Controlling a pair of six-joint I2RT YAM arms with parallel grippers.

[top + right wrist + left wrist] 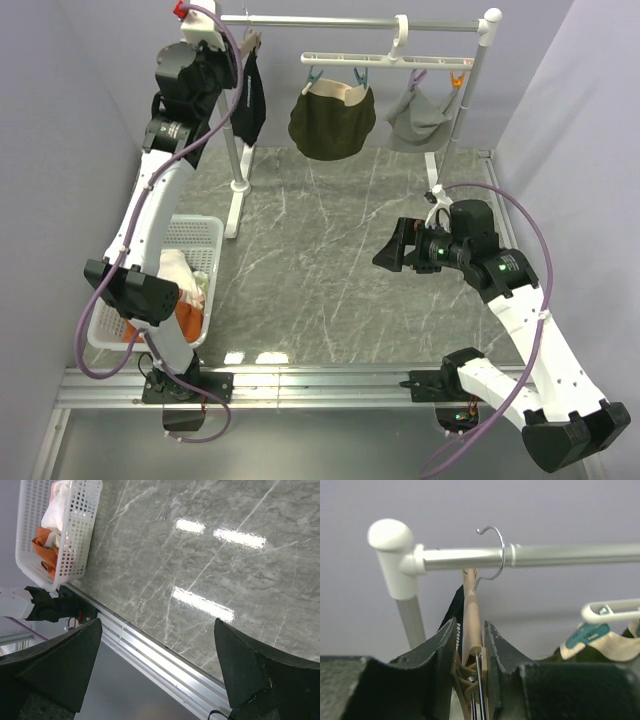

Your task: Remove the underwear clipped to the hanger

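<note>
While left hand [470, 630] pinches tan clip [471, 605], right hand [157, 622] spread over grey marble table [330, 250], lilac walls [90, 100].

We see the right gripper [157, 625] with its dark fingers [55, 665] spread wide at the bottom corners. Between them lies the glossy grey marbled table [240, 585]. In the upper left, a white basket [75, 535] holds an orange cloth [42, 547] and a white cloth [57, 507]. A metal rail [150, 652] edges the table diagonally.
</note>
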